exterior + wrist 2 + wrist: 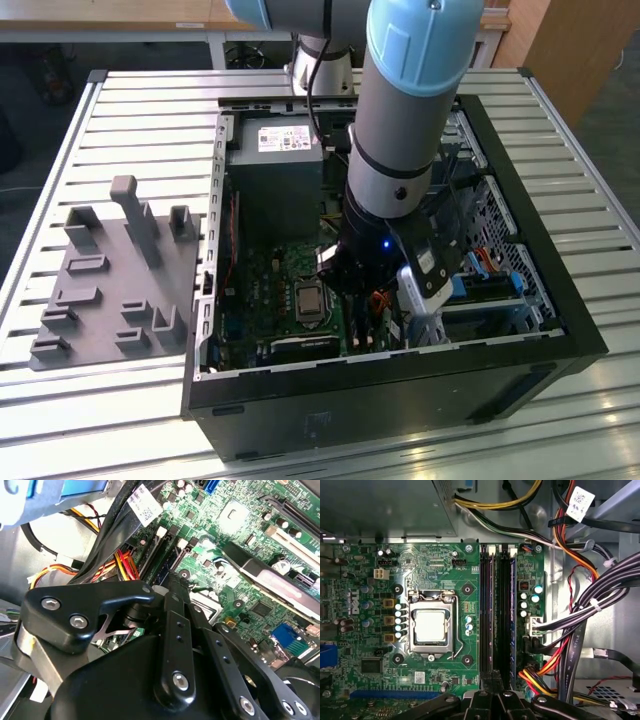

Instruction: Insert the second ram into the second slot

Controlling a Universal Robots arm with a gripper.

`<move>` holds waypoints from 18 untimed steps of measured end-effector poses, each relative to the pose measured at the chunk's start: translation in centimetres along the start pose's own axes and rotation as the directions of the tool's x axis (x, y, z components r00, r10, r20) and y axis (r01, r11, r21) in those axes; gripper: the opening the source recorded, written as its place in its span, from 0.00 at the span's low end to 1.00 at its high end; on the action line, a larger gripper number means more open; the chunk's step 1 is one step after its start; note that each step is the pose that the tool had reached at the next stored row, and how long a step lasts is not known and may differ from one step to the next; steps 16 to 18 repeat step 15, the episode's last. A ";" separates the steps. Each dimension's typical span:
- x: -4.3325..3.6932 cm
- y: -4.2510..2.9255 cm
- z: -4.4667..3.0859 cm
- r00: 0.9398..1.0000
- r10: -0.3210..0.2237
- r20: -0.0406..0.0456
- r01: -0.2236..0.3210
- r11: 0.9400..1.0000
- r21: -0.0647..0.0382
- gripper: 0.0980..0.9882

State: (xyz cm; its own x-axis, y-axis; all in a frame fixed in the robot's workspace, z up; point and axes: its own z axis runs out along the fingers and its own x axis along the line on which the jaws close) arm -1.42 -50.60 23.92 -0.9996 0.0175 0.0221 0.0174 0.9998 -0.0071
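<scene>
Evidently the gripper (495, 692) was held low over the motherboard (420, 565), directly above the RAM slots (497, 615), for alignment with them, though the state of its jaws could not be told.

The exterior view looks down at the open computer case (400, 370) from above; both wrist views hover close over its motherboard (420, 570) (one squarely, one obliquely).

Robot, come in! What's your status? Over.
Gripper low over memory slots, inside the case. Second ram apparently standing in its slot; seating unclear. Cables lie beside the slots, not across them.
</scene>
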 end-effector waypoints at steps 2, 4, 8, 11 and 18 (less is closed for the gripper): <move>0.00 0.00 -0.09 1.000 0.000 0.000 0.000 1.000 0.000 0.01; 0.00 0.00 -0.15 1.000 0.000 0.000 0.000 1.000 0.000 0.01; 0.03 -0.01 -0.38 1.000 0.000 0.000 0.000 1.000 0.000 0.01; 0.06 -0.01 -0.57 1.000 0.000 0.000 0.000 1.000 -0.001 0.01; 0.06 -0.01 -0.76 1.000 0.000 0.000 0.000 1.000 -0.001 0.01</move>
